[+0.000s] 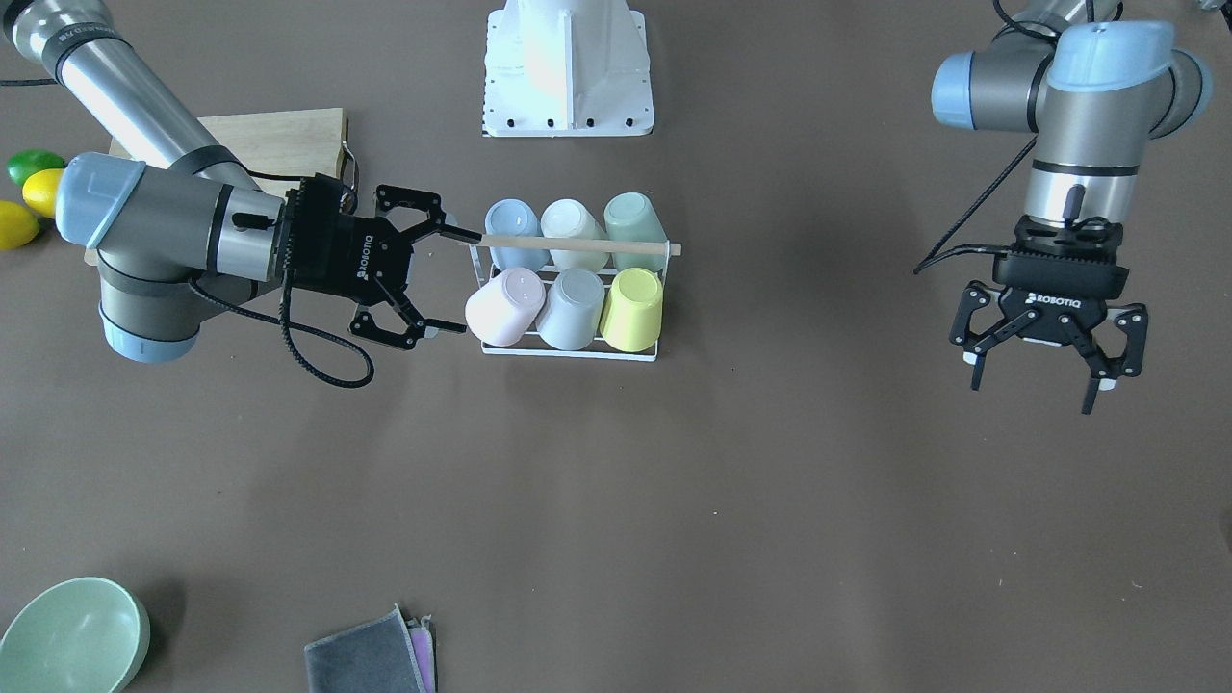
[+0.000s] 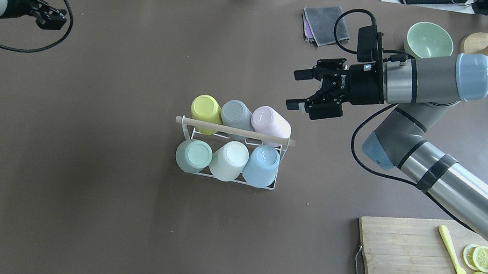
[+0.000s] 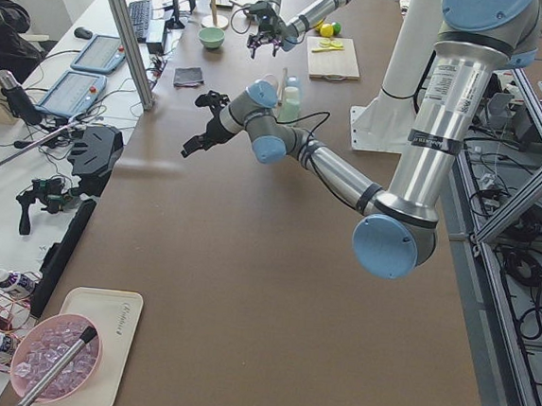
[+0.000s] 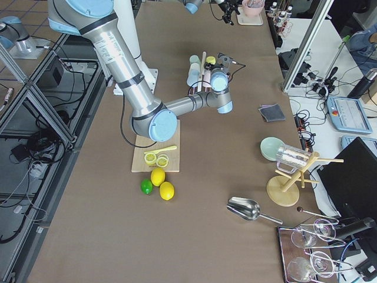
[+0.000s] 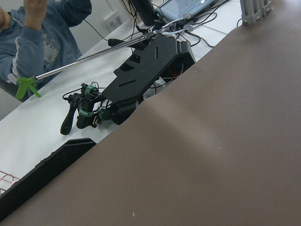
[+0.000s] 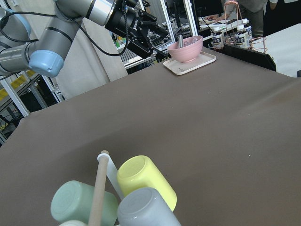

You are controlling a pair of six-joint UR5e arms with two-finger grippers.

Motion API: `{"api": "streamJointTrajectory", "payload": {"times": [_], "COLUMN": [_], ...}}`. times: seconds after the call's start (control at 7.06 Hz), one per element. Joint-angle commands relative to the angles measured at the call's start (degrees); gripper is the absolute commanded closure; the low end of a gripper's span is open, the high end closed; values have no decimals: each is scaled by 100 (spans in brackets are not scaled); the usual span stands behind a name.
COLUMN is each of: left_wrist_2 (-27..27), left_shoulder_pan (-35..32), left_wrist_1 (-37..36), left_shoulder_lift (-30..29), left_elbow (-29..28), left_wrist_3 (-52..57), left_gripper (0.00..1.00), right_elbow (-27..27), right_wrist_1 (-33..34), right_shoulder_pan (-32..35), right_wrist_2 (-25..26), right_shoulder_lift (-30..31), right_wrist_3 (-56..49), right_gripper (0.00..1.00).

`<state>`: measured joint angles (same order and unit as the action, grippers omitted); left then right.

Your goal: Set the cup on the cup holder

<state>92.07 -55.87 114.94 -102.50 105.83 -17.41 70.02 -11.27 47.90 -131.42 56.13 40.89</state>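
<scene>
The pink cup [image 1: 504, 306] sits upended at one end of the holder [image 1: 577, 354], just beside the right gripper [image 1: 469, 282], whose jaws gape wide and empty; it looks light, stiff and slick, so I'd pinch across its sidewall.

Rack [image 2: 238, 182] mid-table; cups [image 2: 227, 160] on it, three each side of rod [image 2: 235, 131]; my right claw [image 2: 295, 89] just beside its right end; left claw [image 1: 1032, 390] well apart, left; board [image 2: 410, 272] near right, slices [image 2: 483, 272] on it; bowl [image 2: 429, 39], cloth [image 2: 327, 25] far right.
</scene>
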Motion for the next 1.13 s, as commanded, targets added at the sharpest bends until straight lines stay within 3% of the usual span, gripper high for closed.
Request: {"api": "streamJointTrajectory", "payload": {"times": [0.0,0.14,0.42,0.57,0.71,0.85,0.99], "left_wrist_2": [590,1201,2599,2753,3172,3376,3596], "left_shoulder_pan": [-642,-1071,-1907,-2328,-2785,-3329,-3587], "left_wrist_1": [-1303,-1325,-1412,-1404,-1395,-1404,-1387], "left_shoulder_lift": [124,299,833,1063,1318,1425,1713], "left_elbow": [-191,-743,-1449,-1756,-1968,-2127,-2041], "left_wrist_3": [9,122,692,956,1402,1624,1618], "left_gripper": [2,2,2,2,2,2,2], "right_elbow": [38,152,643,993,1440,2028,2321], "right_wrist_1": [629,1453,3446,4648,6096,7267,7706], "right_shoulder_pan": [499,849,1168,1230,1213,1039,724], "right_wrist_2": [-320,-670,-770,-762,-562,345,989], "right_shoulder_lift": [-57,-189,-181,-86,124,466,808], "right_wrist_3": [209,192,130,112,112,112,112], "right_gripper": [0,0,0,0,0,0,0]}}
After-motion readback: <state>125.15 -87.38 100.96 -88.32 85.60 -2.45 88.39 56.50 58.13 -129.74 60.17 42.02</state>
